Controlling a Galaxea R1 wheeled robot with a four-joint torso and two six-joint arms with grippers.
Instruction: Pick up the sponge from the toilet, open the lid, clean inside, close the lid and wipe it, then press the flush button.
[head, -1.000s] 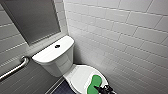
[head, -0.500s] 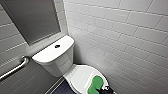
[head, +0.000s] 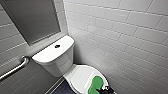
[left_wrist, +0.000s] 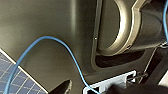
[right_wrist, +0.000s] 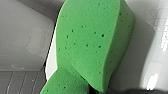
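Down at the front of the closed lid of the white ceramic toilet (head: 79, 75), my right gripper (head: 106, 89) pinches the narrow middle of the bright green porous sponge (head: 96, 82). The rest of the sponge rests on the lid. Up close, the sponge (right_wrist: 87, 45) buckles into a fold where it is clamped. The left gripper is open. The small dark round flush button (head: 57, 46) sits mid-tank, well apart.

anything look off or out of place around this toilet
Only the sponge: a bright green pad at the front of the closed lid of the toilet, an odd spot for it, with the right gripper at it. No spill or damage shows.
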